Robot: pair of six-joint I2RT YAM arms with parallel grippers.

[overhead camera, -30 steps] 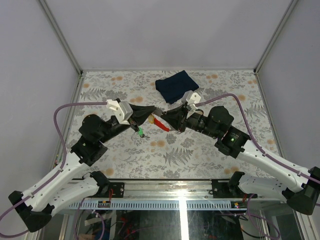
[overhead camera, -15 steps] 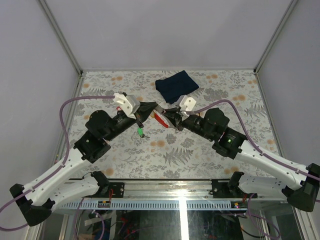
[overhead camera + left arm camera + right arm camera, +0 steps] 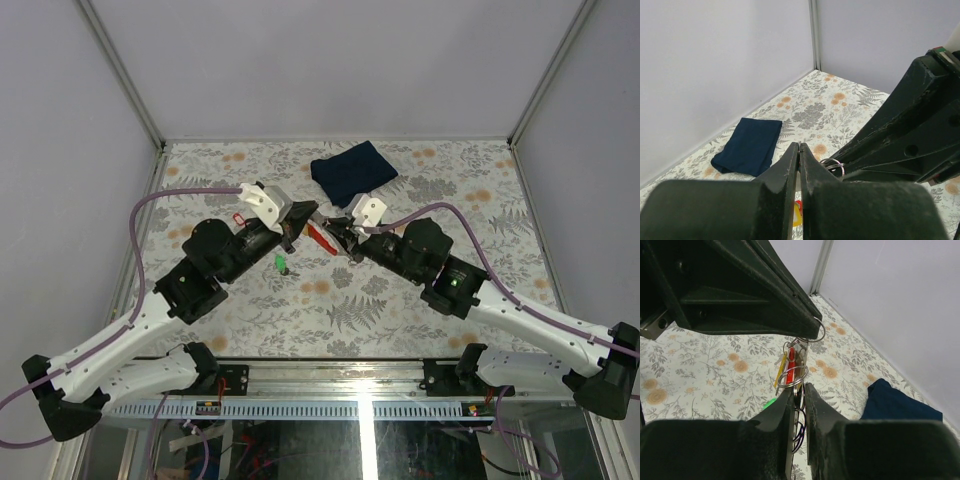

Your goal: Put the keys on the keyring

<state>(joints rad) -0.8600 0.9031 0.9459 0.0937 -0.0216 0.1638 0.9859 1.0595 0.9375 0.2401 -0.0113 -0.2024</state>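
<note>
step: threading, keyring (image 3: pixel 319 238) up mid-air | left gripper (image 3: pixel 799 152) pinched shut on it | right gripper (image 3: pixel 798 390) nearly closed, grip unclear | next: prob grab green key (image 3: pixel 282 263)

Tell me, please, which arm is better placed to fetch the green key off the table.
Left, probably. The green key lies nearer the left gripper than the right gripper, though both grip the keyring.

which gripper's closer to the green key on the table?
Left. The left gripper hangs just beyond the green key, slightly to its right. The right gripper is farther off to the key's right, past the red tag.
</note>
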